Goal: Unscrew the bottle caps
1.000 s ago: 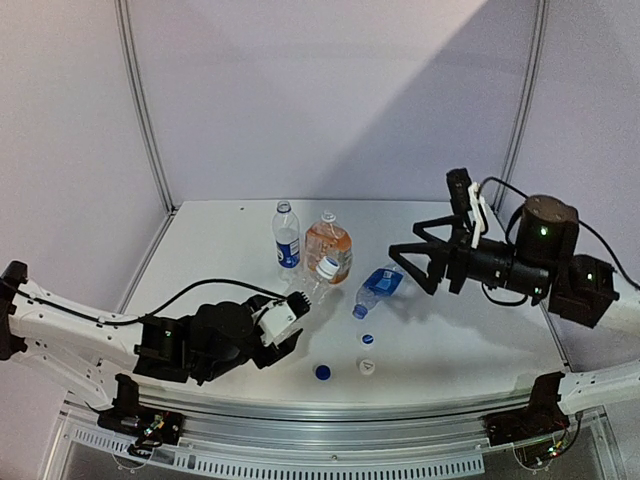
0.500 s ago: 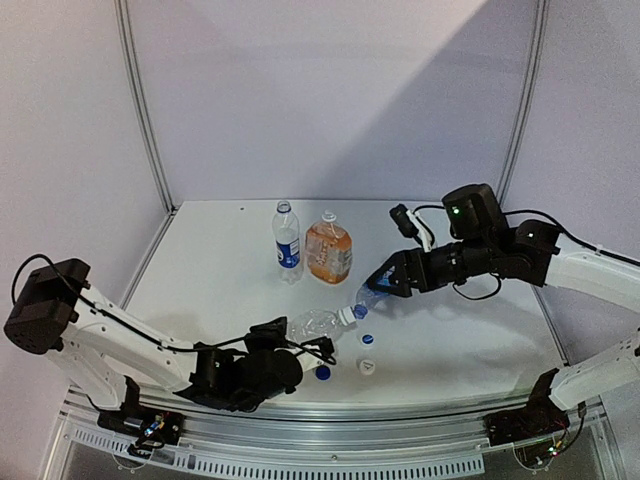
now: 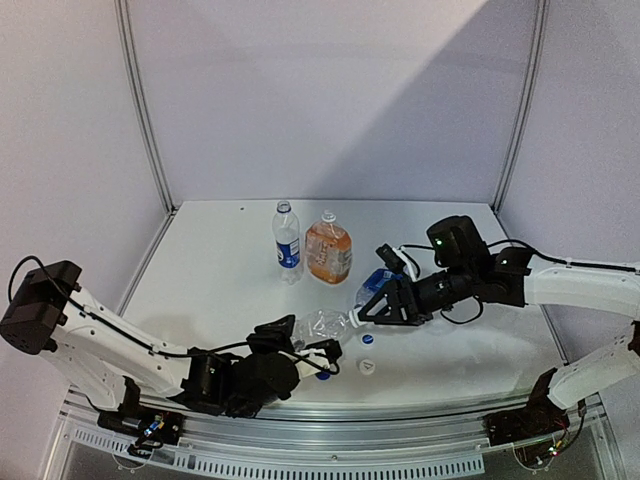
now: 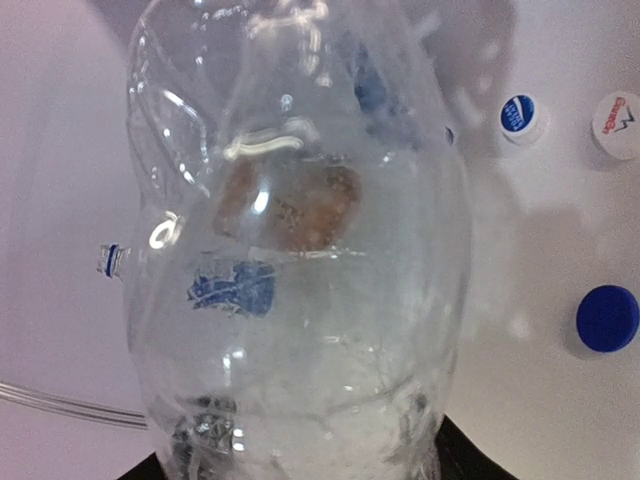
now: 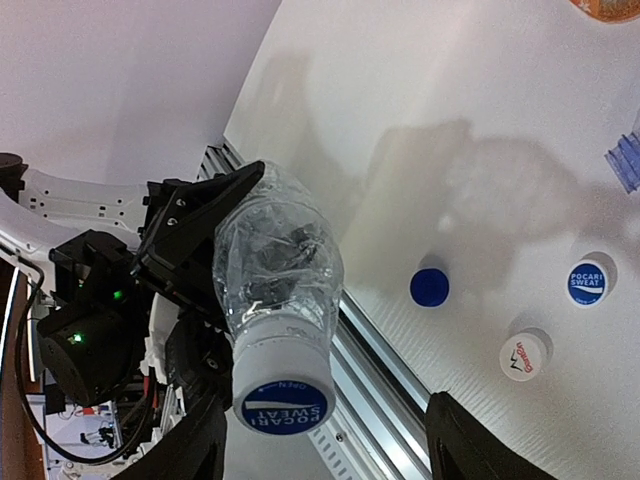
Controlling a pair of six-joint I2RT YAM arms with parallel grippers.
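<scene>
My left gripper (image 3: pixel 299 338) is shut on the plain clear bottle (image 3: pixel 322 324), holding it on its side above the table's front. That bottle (image 4: pixel 300 250) fills the left wrist view and hides the fingers. Its white, blue-topped cap (image 5: pixel 283 392) points at my right gripper (image 5: pixel 325 445), which is open with one finger on each side of the cap; the left finger is close to it and there is a gap on the right. Three loose bottle caps lie on the table: blue (image 3: pixel 322 374), white (image 3: pixel 367 366) and blue-topped (image 3: pixel 367 339).
A blue-labelled bottle (image 3: pixel 287 240) and a squat orange bottle (image 3: pixel 328 248) stand upright at the back middle. A Pepsi bottle (image 3: pixel 375 284) lies on its side behind my right gripper. The table's front rail (image 5: pixel 400 360) runs just below the held bottle.
My left arm tipped the clear bottle down, cap pointing right. My right arm came left and down until its fingers flank the cap, and its jaws have narrowed.
</scene>
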